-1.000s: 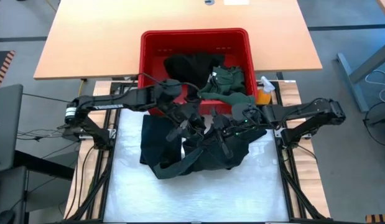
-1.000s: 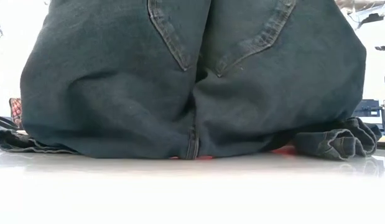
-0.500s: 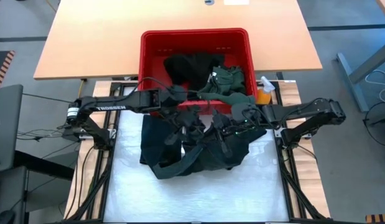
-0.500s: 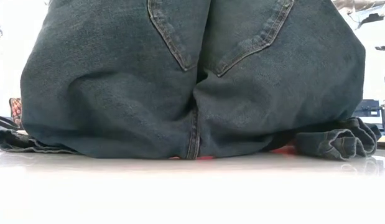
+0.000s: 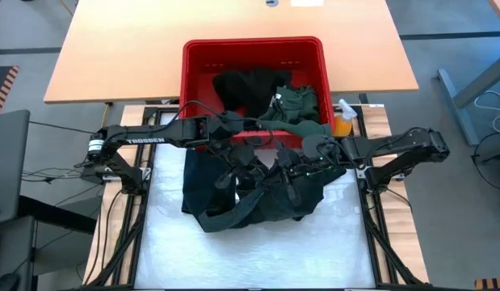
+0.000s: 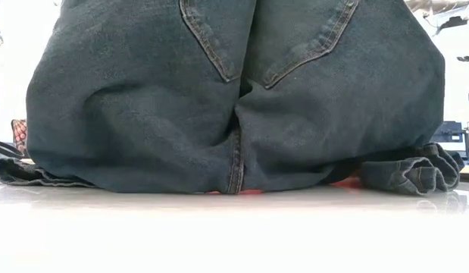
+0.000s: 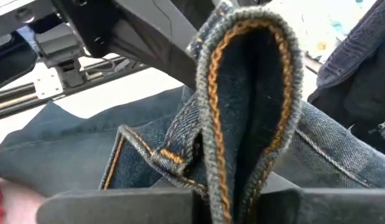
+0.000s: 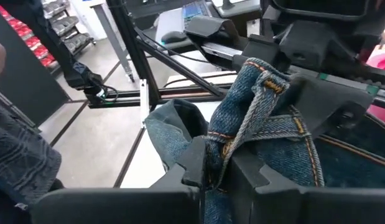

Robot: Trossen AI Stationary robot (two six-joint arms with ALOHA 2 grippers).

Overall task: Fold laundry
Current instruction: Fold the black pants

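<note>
I've got both jaws shut on the jeans [image 5: 258, 190] waistband: left gripper [image 7: 232, 199], right gripper [image 8: 220, 180], near basket [image 5: 197, 69] at 12 o'clock. Risk: thin seam grip slips when lifting, heavy denim.

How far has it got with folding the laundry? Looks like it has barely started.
Barely begun. Nothing lies folded yet. One pair of jeans is out on the white table, still rumpled. The left gripper has just pinched a fold of their waistband, and the right gripper is shut on another bit of denim. Still left: the dark clothes and green shirt in the red basket.
</note>
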